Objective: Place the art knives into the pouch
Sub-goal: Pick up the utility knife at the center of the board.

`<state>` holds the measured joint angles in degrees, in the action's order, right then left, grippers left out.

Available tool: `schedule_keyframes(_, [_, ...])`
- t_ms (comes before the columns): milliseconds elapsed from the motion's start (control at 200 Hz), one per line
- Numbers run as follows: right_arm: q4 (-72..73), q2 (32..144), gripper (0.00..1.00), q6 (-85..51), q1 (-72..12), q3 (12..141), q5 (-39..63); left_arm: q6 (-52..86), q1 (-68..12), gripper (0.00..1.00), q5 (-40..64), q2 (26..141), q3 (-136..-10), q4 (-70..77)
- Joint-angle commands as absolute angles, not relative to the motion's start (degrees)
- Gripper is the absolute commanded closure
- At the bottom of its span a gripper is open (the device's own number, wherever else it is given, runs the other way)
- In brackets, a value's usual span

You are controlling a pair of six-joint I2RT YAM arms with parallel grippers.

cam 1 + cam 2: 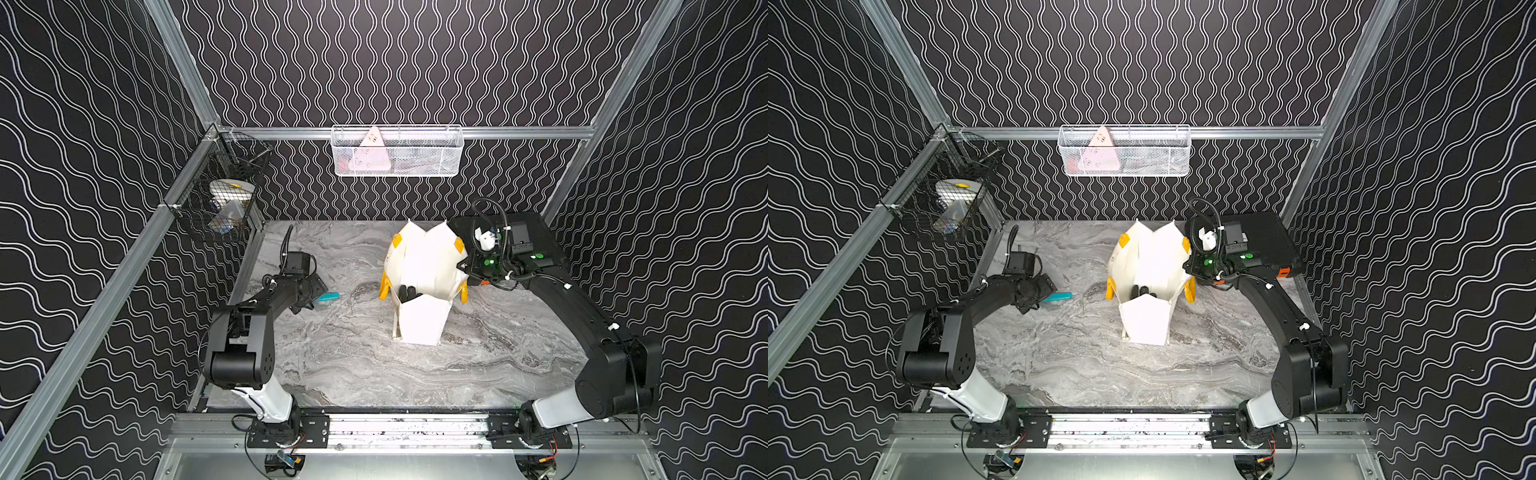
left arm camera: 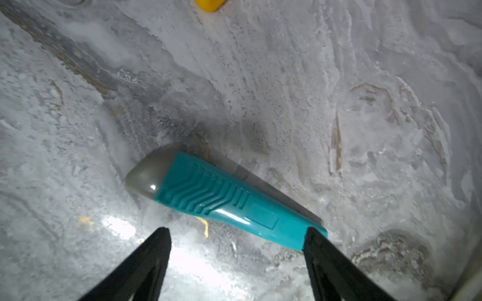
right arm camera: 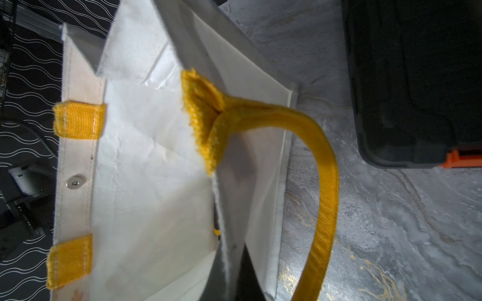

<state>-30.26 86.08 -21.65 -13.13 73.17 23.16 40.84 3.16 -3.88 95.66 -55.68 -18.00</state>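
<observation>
The art knife (image 2: pixel 224 200), teal with a grey end cap, lies flat on the marble table (image 1: pixel 353 365) at the left, seen in both top views (image 1: pixel 329 296) (image 1: pixel 1059 296). My left gripper (image 2: pixel 238 234) hangs low over it, open, with one fingertip (image 2: pixel 313 237) above the knife's teal end and the other well clear of it. The white pouch (image 1: pixel 424 266) (image 1: pixel 1150 257) with yellow handles (image 3: pixel 326 195) stands open mid-table. My right gripper (image 3: pixel 232 276) is shut on the pouch's right rim (image 1: pixel 459 266). Dark things (image 1: pixel 409 293) lie inside the pouch.
A black hard case (image 1: pixel 523 237) (image 3: pixel 417 78) with orange latches sits behind the right arm, close to the pouch. A white wire basket (image 1: pixel 397 151) hangs on the back wall. A black wire basket (image 1: pixel 224 203) hangs at the far left corner.
</observation>
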Motion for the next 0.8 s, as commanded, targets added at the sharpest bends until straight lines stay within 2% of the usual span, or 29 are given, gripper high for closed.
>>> schedule_keyframes(0, [-28.3,86.2,1.00,-21.6,-13.2,73.0,23.4,44.6,3.3,0.15,-6.7,96.1,-54.6,-16.0])
schedule_keyframes(410, [-28.1,86.0,1.00,-21.8,-13.8,73.1,23.3,46.7,3.3,0.16,-8.3,103.5,-57.5,-15.2])
schedule_keyframes(660, [-27.6,86.4,1.00,-21.9,-13.8,72.8,23.6,43.5,3.0,0.18,-9.4,105.7,-57.7,-15.4])
schedule_keyframes(795, [-27.3,86.6,1.00,-22.0,-13.8,72.9,23.7,39.3,1.5,0.20,-12.0,108.4,-61.7,-19.0])
